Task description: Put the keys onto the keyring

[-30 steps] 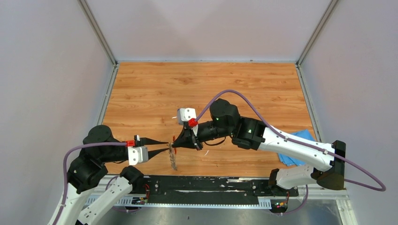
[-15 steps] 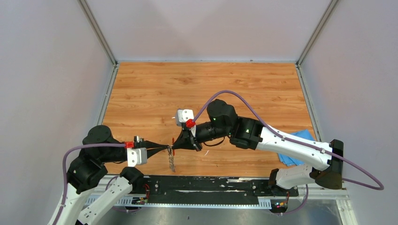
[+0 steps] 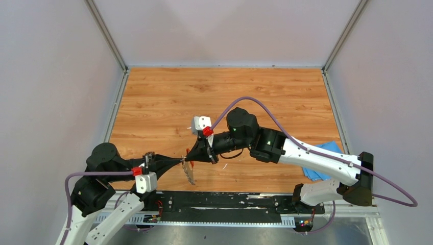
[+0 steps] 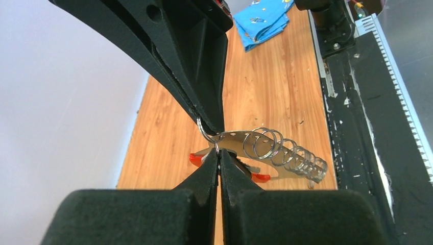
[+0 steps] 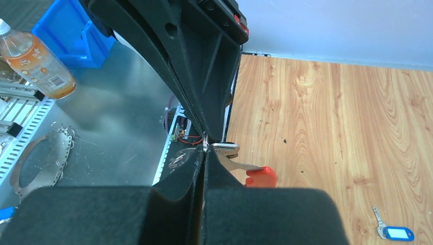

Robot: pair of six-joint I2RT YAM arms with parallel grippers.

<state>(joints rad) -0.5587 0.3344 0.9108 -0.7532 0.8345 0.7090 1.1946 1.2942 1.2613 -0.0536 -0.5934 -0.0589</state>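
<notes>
The two grippers meet tip to tip above the table [image 3: 168, 102], close to its near edge and left of the middle. The left gripper [image 4: 218, 155] is pressed together on the small wire loop at one end of the keyring [image 4: 275, 153]. The right gripper [image 5: 204, 153] pinches that same loop from the opposite side, and the rest of the keyring juts toward the near edge. An uneven pull could bend the loop or slip it from one grip. The blue-tagged key [image 5: 393, 232] lies on the table, well apart from both grippers. I cannot find the black key.
</notes>
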